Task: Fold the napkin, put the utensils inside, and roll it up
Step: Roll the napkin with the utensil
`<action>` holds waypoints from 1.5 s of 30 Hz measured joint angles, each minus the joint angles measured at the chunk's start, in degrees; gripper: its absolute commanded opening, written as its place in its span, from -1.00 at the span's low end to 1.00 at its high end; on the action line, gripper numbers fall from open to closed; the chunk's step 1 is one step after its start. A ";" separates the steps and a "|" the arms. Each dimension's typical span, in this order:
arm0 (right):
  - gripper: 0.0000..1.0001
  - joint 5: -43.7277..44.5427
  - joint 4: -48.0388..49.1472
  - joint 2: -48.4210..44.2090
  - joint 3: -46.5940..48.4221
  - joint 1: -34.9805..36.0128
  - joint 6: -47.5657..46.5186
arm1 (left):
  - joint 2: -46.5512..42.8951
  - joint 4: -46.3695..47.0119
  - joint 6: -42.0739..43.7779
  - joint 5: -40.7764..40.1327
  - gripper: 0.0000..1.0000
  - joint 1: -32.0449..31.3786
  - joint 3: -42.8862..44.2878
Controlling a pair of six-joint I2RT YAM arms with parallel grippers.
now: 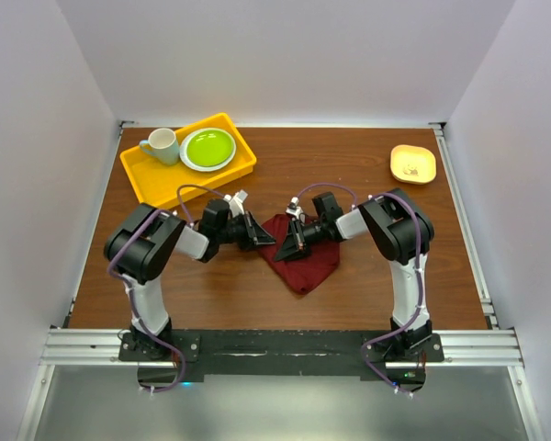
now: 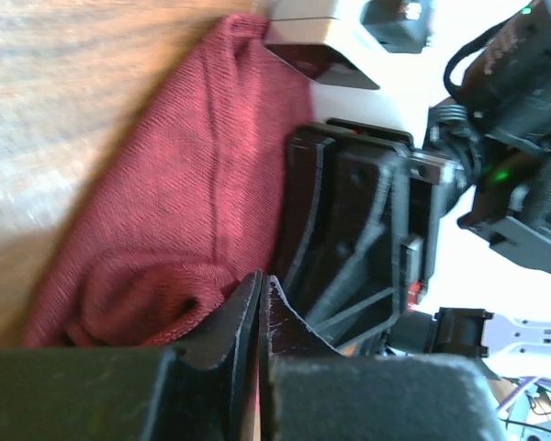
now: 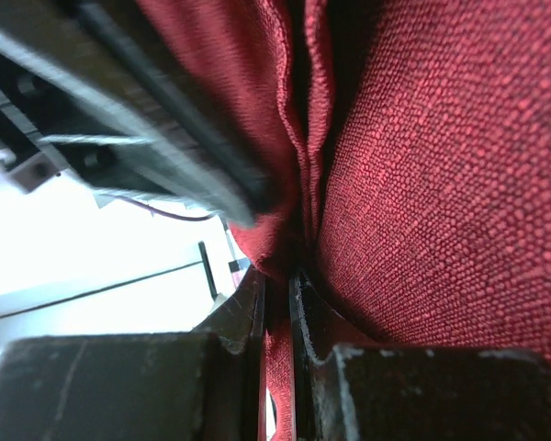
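Observation:
The dark red napkin (image 1: 309, 263) lies bunched on the wooden table (image 1: 367, 276) between my two arms. At its left corner, my left gripper (image 1: 262, 237) has its jaws pressed together (image 2: 260, 280), and a thin red strip of cloth shows between them. A rumpled fold of napkin (image 2: 165, 230) sits just left of the fingers. My right gripper (image 1: 286, 248) is shut on a pinched fold of the napkin (image 3: 441, 184), with cloth running down between its jaws (image 3: 277, 285). The two grippers are almost touching. The utensils are out of view.
A yellow tray (image 1: 151, 179) at the back left holds a pale green cup (image 1: 162, 145) and a green plate (image 1: 208, 148). A small yellow dish (image 1: 412, 163) sits at the back right. White walls enclose the table on three sides.

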 measured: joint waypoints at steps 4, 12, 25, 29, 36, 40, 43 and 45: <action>-0.82 0.39 -2.73 -0.17 0.72 -0.02 -1.84 | 4.59 9.03 -1.42 1.09 -0.99 0.00 -0.90; -0.37 8.41 -17.86 -4.55 4.04 0.11 -7.76 | 6.93 15.30 -1.62 0.74 -1.00 -0.24 -2.08; 0.38 31.69 -44.81 -18.36 9.35 1.60 -20.41 | 8.07 18.99 -1.86 0.39 -1.00 -0.22 -3.26; 0.40 40.24 -48.89 -24.72 9.35 7.52 -22.12 | 8.07 18.25 -2.36 0.57 -1.00 -0.22 -2.93; 0.42 51.39 -51.56 -28.22 8.24 15.96 -22.36 | 8.07 16.09 -2.36 1.09 -1.00 -0.20 -1.86; 0.40 55.95 -52.11 -26.84 7.54 18.43 -22.36 | 8.07 14.82 -2.36 1.53 -1.00 -0.11 -1.25; 0.36 57.35 -51.95 -25.55 6.56 20.02 -22.25 | 8.09 14.14 -2.38 1.90 -1.00 0.04 -0.96; 0.31 57.99 -51.76 -25.38 5.09 20.74 -21.86 | 8.17 13.97 -2.51 2.19 -1.00 0.13 -0.81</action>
